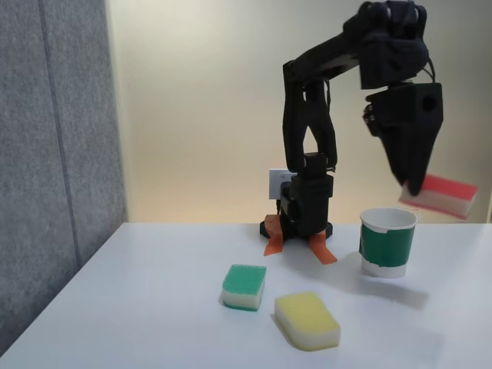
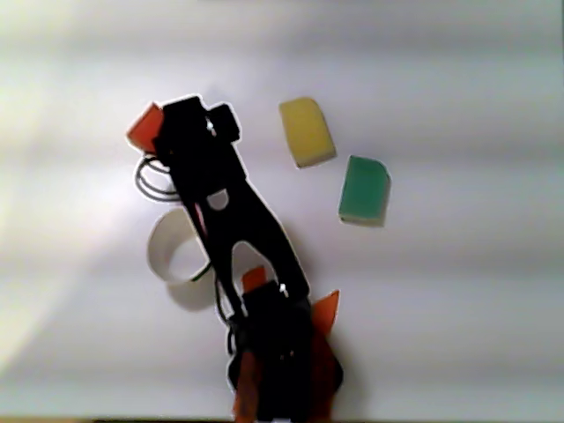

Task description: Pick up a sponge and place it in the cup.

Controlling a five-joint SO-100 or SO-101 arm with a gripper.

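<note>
Sponge (image 1: 442, 194), red top over white, is hanging in the air, pinched at one end by the gripper (image 1: 415, 184), jaws narrowed on it; the rest of it is sticking out to the right of the fingertips in the fixed view, roughly level and slightly tilted. In the other view the same sponge (image 2: 145, 126) is showing as an orange-red corner poking out past the upper left of the gripper (image 2: 163, 132). Cup (image 1: 388, 242), green wrap with white rim, is standing upright on the table (image 1: 154, 307) below and a bit left of the gripper in the fixed view, its rim clearly under the sponge and not touching it. From above, the cup (image 2: 167, 251) is sitting below the gripper in the picture, partly covered by the arm (image 2: 233, 211), so the sponge is looking short of being centred over the opening. Arm (image 1: 315, 115) is reaching up and over from its base. Green-topped sponge (image 1: 244, 286) and yellow sponge (image 1: 307, 320) are lying flat on the table well left of and below the gripper in the fixed view, near each other but apart; green one (image 2: 364, 189) and yellow one (image 2: 307, 131) are sitting off to the right of the gripper in the other view.
</note>
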